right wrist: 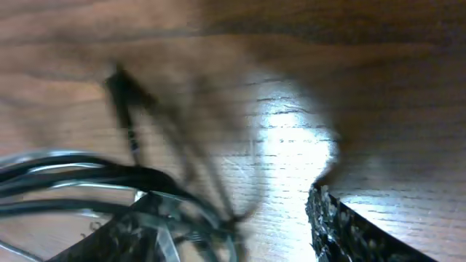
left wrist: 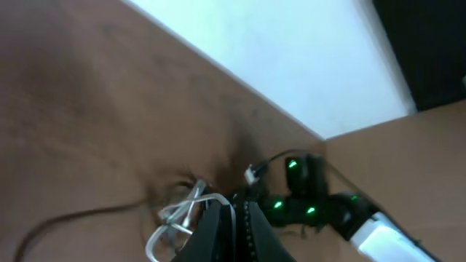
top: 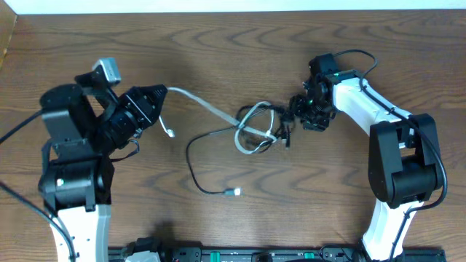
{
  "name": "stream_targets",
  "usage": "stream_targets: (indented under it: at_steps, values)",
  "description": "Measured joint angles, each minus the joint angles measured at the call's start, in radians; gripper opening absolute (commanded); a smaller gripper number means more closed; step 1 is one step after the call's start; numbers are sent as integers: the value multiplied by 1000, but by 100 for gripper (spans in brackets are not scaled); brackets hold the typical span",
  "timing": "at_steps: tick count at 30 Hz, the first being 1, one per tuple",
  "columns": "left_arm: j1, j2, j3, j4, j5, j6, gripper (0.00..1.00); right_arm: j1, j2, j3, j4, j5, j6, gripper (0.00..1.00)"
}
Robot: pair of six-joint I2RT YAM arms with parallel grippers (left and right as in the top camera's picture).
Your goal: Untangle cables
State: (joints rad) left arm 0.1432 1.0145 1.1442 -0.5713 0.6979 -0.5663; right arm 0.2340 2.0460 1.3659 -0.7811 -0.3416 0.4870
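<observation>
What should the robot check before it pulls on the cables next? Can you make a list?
1. Left tool gripping the white cable: ok, shut on it.
2. Right tool gripping the black cable: not ok, jaws open, strands lie by one finger.
3. White cable stretched to the knot: ok.
4. Knot undone: not ok, both cables loop together.
5. Black cable's plug lying free: ok.
</observation>
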Motion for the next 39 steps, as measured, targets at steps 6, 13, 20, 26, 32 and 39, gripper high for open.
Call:
stream_targets:
  at_steps: [6,13,20,26,32,39]
  values:
    - [-21,86,0,-85,-2,86,7,4,-6,-2,-11,2,-49,64]
    - [-113,194,0,-137,-26,180,9,6,-43,-35,-32,21,-63,65]
    - [-129,296,0,-234,-243,207,46,6,-160,-47,-44,34,-92,69]
    - [-128,377,0,-263,-414,208,53,6,-201,-47,-44,34,-107,69]
    - [-133,455,0,-232,-354,248,53,6,-201,-47,-45,24,-117,70]
    - [-243,534,0,-136,-214,333,53,6,-201,-47,-45,22,-118,72]
